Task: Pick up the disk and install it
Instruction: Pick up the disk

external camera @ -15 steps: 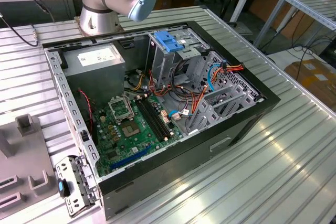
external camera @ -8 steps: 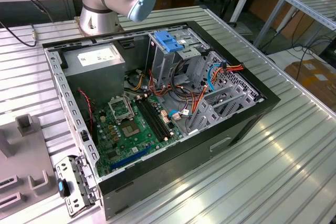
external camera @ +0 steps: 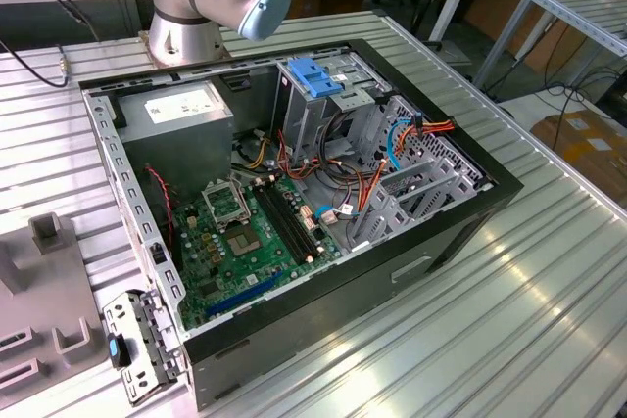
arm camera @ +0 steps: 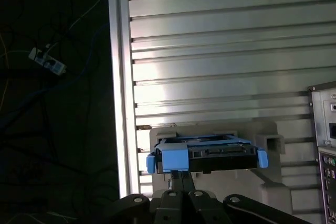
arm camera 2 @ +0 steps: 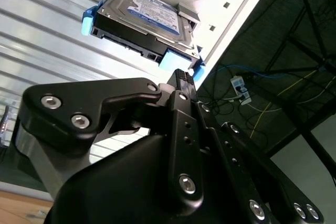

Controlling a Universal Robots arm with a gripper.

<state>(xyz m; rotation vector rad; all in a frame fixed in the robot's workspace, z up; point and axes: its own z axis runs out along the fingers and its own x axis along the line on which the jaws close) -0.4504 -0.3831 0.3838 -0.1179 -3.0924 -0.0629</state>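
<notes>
a: where's the disk [arm camera 2: 149, 14]?
b: on edge in a grey holder [arm camera: 270, 141] on the ribbed metal table [arm camera: 210, 51], near the table's edge (label facing sideways, blue carrier rail around it).
a: and the gripper [arm camera: 180, 176]?
b: jaws pressed together, nothing between them. in both wrist views its tip sits just beside the rail's blue tab; whether they touch, i can't tell.
a: the computer case [external camera: 460, 232]?
b: in the exterior view it lies on its side, open.

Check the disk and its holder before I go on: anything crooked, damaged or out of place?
Nothing stands out. The disk stands upright in its grey holder, and its blue rail looks whole. The claw is close up at the rail's near tab; whether they touch can't be told.
</notes>
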